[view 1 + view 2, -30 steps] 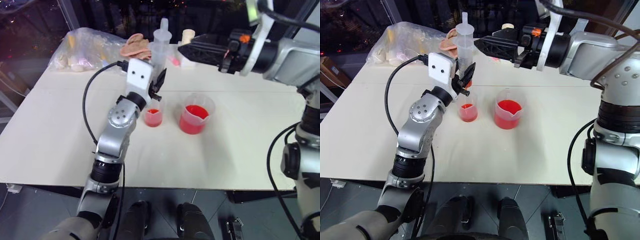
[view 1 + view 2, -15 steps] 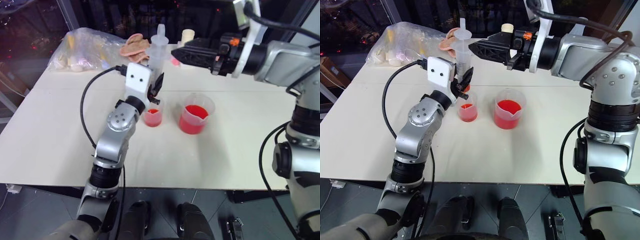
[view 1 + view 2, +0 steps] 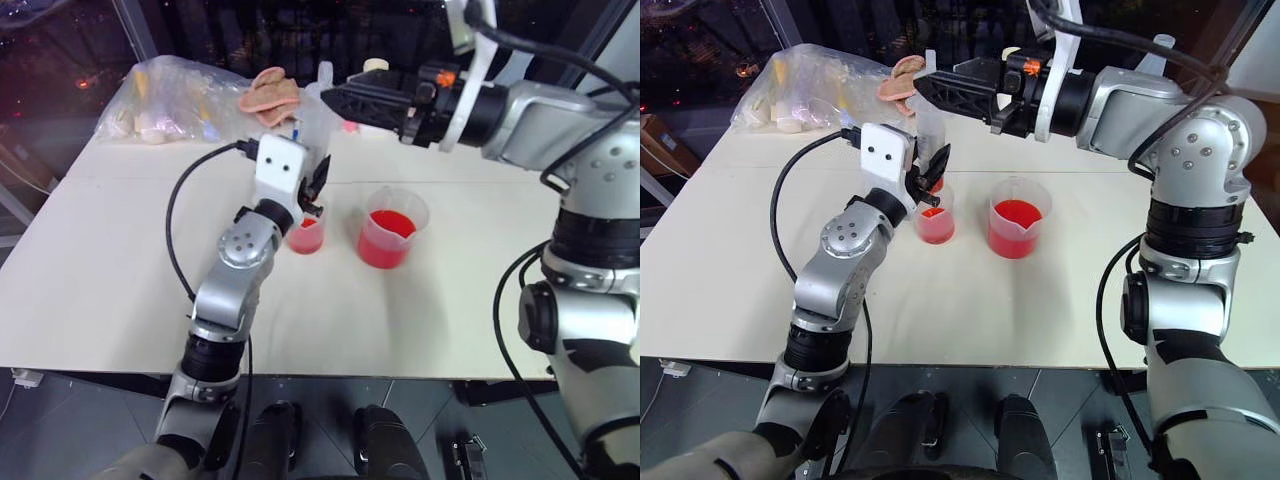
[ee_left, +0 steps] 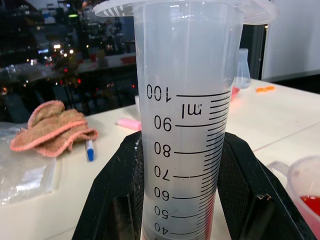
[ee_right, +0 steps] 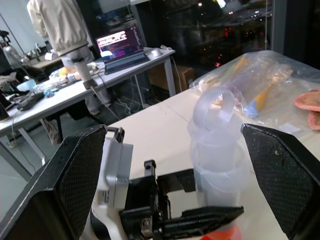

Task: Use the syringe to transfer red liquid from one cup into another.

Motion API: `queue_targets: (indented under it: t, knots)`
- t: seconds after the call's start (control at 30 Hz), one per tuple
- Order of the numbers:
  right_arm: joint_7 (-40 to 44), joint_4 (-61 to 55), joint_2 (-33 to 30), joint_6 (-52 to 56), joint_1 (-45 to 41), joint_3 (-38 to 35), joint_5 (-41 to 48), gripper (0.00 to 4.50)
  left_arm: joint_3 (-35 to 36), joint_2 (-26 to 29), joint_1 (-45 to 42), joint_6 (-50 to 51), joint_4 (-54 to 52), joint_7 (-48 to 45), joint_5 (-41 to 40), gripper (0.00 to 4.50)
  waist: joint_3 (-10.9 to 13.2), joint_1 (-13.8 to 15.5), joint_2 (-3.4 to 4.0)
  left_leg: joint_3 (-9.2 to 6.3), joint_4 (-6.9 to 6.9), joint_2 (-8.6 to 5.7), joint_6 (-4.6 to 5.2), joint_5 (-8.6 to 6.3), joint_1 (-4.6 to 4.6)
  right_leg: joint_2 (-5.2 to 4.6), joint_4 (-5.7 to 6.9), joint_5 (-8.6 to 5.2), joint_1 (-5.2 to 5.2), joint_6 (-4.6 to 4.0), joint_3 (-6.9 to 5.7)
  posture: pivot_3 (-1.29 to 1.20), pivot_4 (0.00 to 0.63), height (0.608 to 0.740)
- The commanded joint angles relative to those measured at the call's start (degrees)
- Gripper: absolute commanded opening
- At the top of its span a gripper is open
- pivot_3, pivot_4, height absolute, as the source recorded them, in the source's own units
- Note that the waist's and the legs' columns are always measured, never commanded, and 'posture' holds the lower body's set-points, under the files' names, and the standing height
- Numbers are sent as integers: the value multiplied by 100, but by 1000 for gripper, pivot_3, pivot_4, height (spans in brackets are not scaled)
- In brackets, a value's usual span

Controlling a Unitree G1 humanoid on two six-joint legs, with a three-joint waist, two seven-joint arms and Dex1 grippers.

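Left gripper (image 3: 930,172) pinched upright syringe (image 4: 187,120) at frame centre; right gripper (image 5: 165,165) spread wide around plunger top.

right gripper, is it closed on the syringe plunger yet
No, the right gripper is wide open, its fingers apart on either side of the syringe plunger top.

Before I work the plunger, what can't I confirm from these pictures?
- Syringe tip: in the head views the left pincer hides it, so whether it sits in the smaller cup is unclear.
- Barrel below the 40 mark: cut off by the left wrist view's edge.
- Plunger top: right pincer contact unclear.
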Motion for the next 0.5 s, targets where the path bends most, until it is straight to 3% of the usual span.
queue_targets:
  t: [0.03,0.33,0.43,0.5]
  knots:
    - [149,-57,136,-148,-264,-75,-36,4474,-20,-7,-60,-38,-290,-4,-13,1456,0,1,0,0,0,0,0,0,0,0,0,0,0,0,0,0,150,740]
    - [439,89,202,-38,-324,-199,-52,4474,-3,-31,-62,30,-335,15,-27,1456,0,1,0,0,0,-1,0,0,0,-1,0,0,0,0,0,0,150,740]
    - [372,333,585,-193,-458,5,-243,4474,-15,-33,-62,48,-364,8,-28,1456,-1,-20,1,0,0,-1,-1,0,0,-1,0,0,0,0,0,0,150,740]
    - [367,538,872,-321,-548,140,-425,3966,-14,-28,-64,59,-376,-2,-35,1456,-1,-60,2,0,-1,0,-3,1,1,1,5,1,-3,-1,1,0,150,740]
